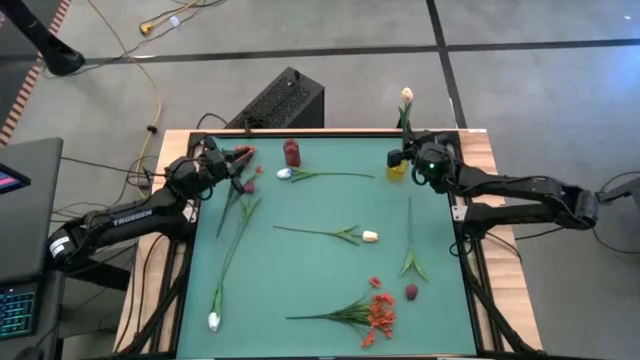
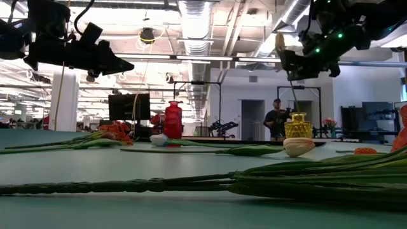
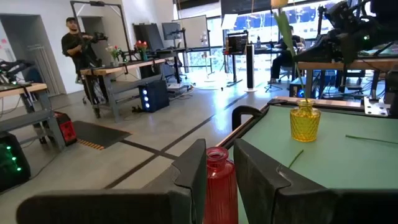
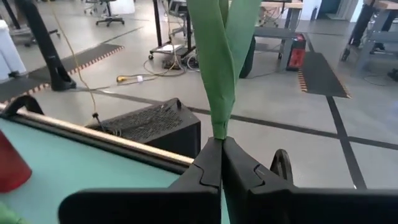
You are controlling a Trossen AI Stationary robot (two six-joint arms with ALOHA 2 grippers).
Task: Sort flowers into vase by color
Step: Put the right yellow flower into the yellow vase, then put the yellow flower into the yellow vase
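Observation:
My right gripper point(image 1: 418, 160) is at the table's far right and shut on a white-budded flower point(image 1: 406, 96) that stands upright over the yellow vase point(image 1: 397, 169). My left gripper point(image 3: 219, 149) is open above the table's far left and points at the red vase point(image 1: 291, 152). On the green mat lie three white-budded flowers point(image 1: 284, 173) point(image 1: 370, 236) point(image 1: 213, 322), a dark red bud point(image 1: 411, 291) on its long stem, and a red-orange cluster point(image 1: 378, 311). Another red-orange bloom point(image 1: 243, 155) lies beside the left gripper. My right gripper pinches the white flower's stem point(image 4: 217, 132) between its two shut fingers, just below where the green leaves point(image 4: 214, 56) branch off. The flower stands upright, with its bud above the fingers. Its lower stem point(image 2: 294, 95) runs down to the yellow vase's mouth point(image 2: 297, 116).
A black box point(image 1: 283, 100) sits on the floor beyond the far edge, with cables around it. A laptop point(image 1: 20, 240) is at the left. Wooden table edges frame the mat. People and workbenches show in the room behind.

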